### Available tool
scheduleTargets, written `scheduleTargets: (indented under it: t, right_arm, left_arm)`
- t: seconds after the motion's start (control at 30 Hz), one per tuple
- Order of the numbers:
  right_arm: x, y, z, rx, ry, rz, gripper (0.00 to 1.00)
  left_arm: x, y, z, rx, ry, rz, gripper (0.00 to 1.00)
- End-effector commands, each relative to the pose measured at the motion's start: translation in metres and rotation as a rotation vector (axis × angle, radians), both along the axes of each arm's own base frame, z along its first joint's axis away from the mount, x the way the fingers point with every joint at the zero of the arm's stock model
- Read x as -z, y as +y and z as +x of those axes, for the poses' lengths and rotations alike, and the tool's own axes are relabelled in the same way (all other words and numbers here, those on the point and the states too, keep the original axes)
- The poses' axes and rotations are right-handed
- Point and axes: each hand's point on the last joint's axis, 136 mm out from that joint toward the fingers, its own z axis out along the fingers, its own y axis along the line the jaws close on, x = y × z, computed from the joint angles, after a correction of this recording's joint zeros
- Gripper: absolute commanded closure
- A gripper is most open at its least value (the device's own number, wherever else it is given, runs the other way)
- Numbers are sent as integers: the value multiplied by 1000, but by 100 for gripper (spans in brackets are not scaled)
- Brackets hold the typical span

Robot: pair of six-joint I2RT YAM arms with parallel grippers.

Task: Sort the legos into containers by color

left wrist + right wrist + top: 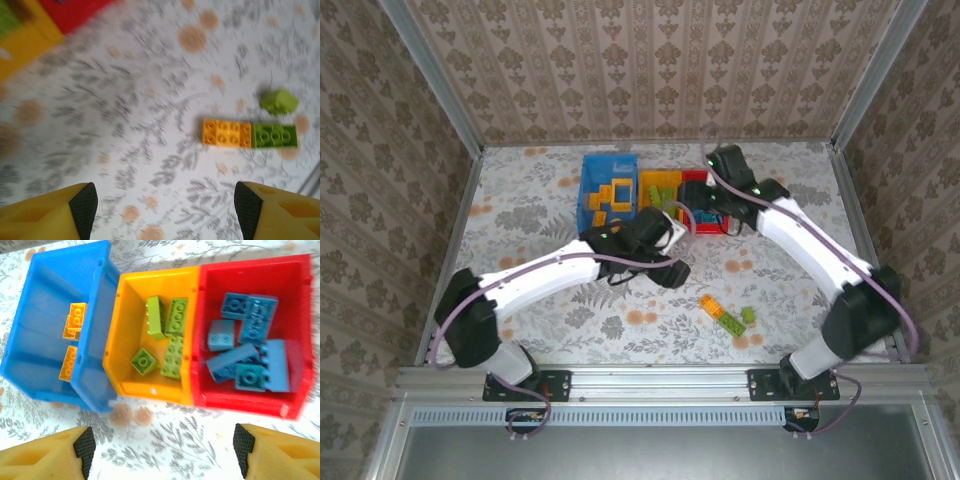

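Near side of worktop [520,200]: orange brick [226,133] and green brick [274,135] lie end to end, touching. A small lime piece [278,101] sits just beside them. Left jaws wide, empty, short of these bricks.

Farther: right jaws wide, empty, before the bins.

- Blue bin [95,360]: orange bricks [75,322].
- Yellow bin [150,390]: lime bricks [175,335].
- Red bin [240,402]: blue bricks [245,340].

Bins stand side by side, touching.

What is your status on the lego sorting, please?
Left gripper open, empty. Right gripper open, empty, by containers. Orange brick, green brick, small green piece loose on table. Nothing in the way.
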Motion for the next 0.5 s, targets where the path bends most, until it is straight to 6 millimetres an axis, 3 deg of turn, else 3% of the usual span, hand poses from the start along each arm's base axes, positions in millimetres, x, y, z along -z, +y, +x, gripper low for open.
scheduleTargets:
  t: [0.0,0.13,0.27,0.47]
  right_arm:
    - [10,-39,-36,82,0,-73,23]
    - [9,-68,-81,142,-10,-71,23]
    - [12,-83,-116,162,-42,-30,24]
    - [-6,-101,-151,150,-169,-8,24]
  left_arm:
    - [17,-17,-16,43,142,32,25]
    - [40,-38,-10,-137,342,61,27]
    - [61,-48,-9,-282,527,140,28]
    - [72,-69,-12,-501,833,142,28]
